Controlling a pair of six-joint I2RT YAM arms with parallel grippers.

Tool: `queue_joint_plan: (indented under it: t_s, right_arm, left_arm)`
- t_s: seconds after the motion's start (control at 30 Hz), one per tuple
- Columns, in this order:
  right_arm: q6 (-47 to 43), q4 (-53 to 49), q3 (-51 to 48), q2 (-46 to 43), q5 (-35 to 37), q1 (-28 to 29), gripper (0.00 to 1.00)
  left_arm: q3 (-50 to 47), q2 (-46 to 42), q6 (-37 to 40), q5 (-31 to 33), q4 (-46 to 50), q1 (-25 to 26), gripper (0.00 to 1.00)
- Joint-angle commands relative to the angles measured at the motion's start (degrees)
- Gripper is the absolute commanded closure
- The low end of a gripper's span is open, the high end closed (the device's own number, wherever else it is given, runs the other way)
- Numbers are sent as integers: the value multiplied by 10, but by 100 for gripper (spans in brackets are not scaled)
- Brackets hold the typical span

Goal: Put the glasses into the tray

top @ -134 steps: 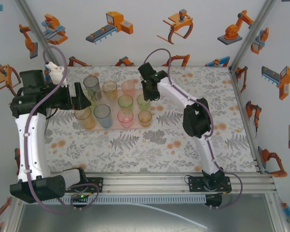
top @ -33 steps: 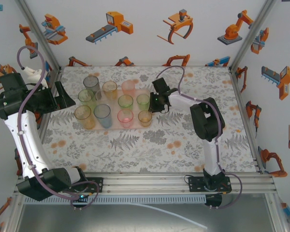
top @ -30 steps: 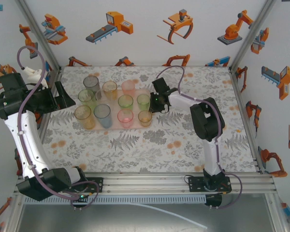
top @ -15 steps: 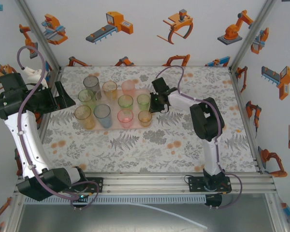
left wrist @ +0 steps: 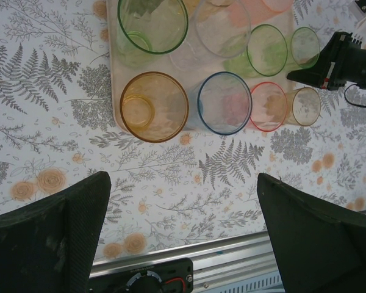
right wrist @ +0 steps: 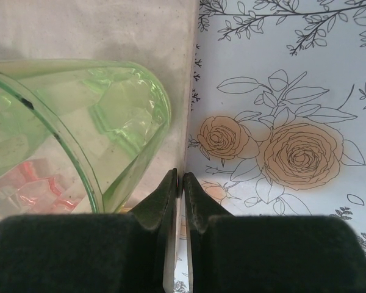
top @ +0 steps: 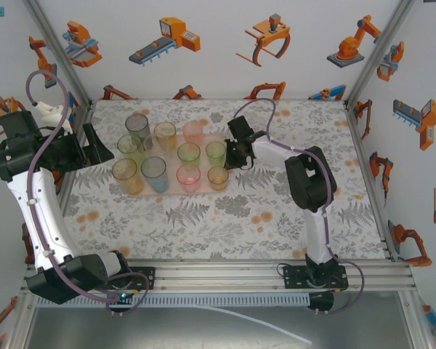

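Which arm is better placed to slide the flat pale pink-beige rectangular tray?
Right, probably: the right claw pinches at the tray's rim beside a green translucent plastic tumbler; the left claw hangs open, clear of the tray.

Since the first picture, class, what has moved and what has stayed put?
The left gripper pulled back leftward off the tray, jaws wide open. The right gripper drew away from above the green glass and dropped to the tray's right edge, jaws nearly shut. All the glasses stayed put.

The translucent green plastic tumbler (right wrist: 110, 122) looks glossy; the pale pink rectangular tray (right wrist: 110, 30) matt, faintly speckled; the floral table covering (right wrist: 293, 73) smooth.
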State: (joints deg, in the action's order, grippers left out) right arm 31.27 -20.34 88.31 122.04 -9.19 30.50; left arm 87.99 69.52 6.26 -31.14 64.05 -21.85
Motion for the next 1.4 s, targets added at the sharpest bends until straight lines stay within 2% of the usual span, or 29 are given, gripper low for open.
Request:
queue_joint_plan:
  t_s: [0.0, 0.33, 1.37]
  right_arm:
    - [-16, -36, 15, 15, 24, -4, 89]
    - [-15, -46, 12, 13, 49, -4, 96]
    - [-16, -31, -47, -25, 66, -42, 100]
  left_arm:
    - [-5, -11, 8, -13, -2, -5, 3]
    - [-10, -15, 8, -11, -3, -5, 3]
    - [-13, -20, 3, -17, -3, -5, 3]
